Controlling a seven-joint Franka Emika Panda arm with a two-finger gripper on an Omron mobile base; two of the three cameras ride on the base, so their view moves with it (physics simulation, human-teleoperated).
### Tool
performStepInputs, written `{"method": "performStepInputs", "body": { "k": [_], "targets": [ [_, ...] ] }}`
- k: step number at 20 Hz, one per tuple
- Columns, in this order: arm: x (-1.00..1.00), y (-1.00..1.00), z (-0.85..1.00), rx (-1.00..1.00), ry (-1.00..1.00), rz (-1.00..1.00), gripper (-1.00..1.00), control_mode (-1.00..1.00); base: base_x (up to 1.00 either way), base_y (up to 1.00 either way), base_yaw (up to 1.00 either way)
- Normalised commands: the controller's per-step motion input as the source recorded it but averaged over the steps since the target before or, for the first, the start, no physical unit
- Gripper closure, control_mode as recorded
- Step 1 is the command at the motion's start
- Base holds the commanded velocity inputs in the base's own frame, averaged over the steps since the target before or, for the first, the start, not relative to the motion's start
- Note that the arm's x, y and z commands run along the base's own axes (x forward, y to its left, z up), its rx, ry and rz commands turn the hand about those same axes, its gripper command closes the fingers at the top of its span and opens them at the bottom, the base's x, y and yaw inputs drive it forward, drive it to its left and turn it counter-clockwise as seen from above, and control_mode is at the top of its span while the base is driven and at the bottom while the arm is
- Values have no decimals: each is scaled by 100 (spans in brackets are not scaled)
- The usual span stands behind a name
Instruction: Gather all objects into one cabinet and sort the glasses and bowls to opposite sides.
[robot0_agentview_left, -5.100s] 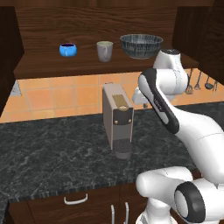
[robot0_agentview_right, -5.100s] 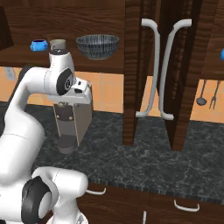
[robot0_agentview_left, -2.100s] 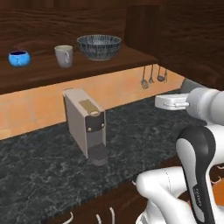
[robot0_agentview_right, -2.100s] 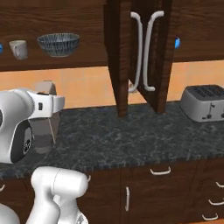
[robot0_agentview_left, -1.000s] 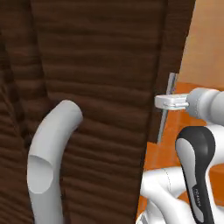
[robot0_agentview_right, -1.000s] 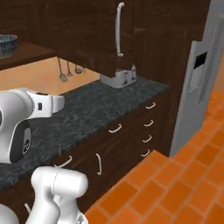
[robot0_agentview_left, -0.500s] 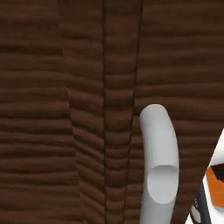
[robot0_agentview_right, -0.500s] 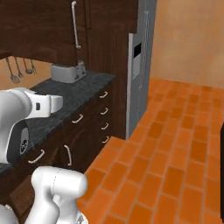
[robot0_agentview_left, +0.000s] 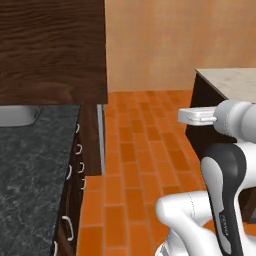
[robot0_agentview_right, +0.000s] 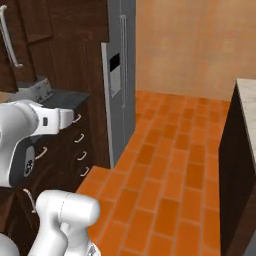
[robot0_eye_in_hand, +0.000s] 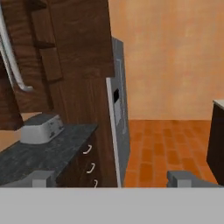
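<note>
Cabinet (robot0_eye_in_hand: 78, 39) above dark counter (robot0_eye_in_hand: 48, 151)

Dark brown wood-grain cabinet (robot0_eye_in_hand: 65, 39), curved grey bar handle (robot0_eye_in_hand: 11, 57), above the counter.

Grey toaster (robot0_eye_in_hand: 41, 128) on a dark speckled bench (robot0_eye_in_hand: 46, 151), near its end. Drawers (robot0_eye_in_hand: 89, 162) with small pale handles below. Tall steel fridge (robot0_agentview_right: 121, 75) just past the bench end, set into dark wood panelling. Orange brick-tile floor (robot0_agentview_right: 175, 165) running to a plain tan wall (robot0_agentview_left: 180, 42). Dark island (robot0_agentview_left: 220, 100) with a pale top across the floor.
</note>
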Motion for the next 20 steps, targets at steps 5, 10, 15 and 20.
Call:
{"method": "performStepInputs", "body": {
  "k": [5,10,15,20],
  "targets": [
    [0,0,0,0,0,0,-100,100,100,-25,0],
    [0,0,0,0,0,0,-100,100,100,-5,8],
    [0,0,0,0,0,0,-100,100,70,1,21],
    [0,0,0,0,0,0,-100,100,55,41,12]
  ]
}}
